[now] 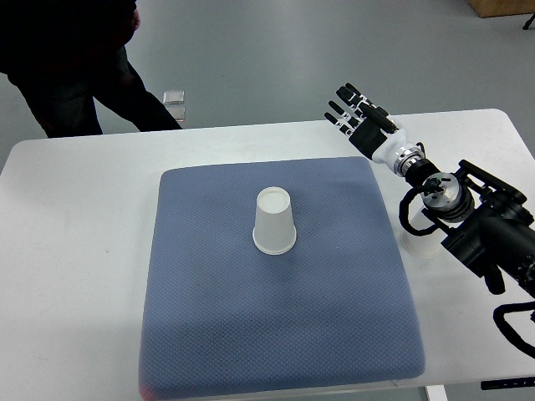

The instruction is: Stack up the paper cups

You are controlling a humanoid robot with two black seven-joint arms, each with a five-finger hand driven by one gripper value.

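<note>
Right hand (361, 117): reaches in from the right edge and hovers above the far right part of the table, just past the mat's far right corner; the fingers (343, 106) are stretched out and slightly apart, with nothing in them.
Right arm (468, 213): black and bulky, it crosses the table's right side, joined to the hand by a white and silver wrist.
Paper cup on the mat (274, 220): white, upside down (the wider rim sits on the fabric, the narrow base faces up), a little above the mat's middle and well apart from the hand.
Second paper cup (420, 238): white, on the bare table just beside the mat's right edge, partly hidden under the arm; I cannot tell which way up it stands.
Mat (276, 334): blue-grey fabric, roughly square, covering the middle of the table.
Table (75, 251): white, bare to the left of the mat.
Person (71, 58): in dark clothing, stands beyond the table's far left corner, seen only in part.
</note>
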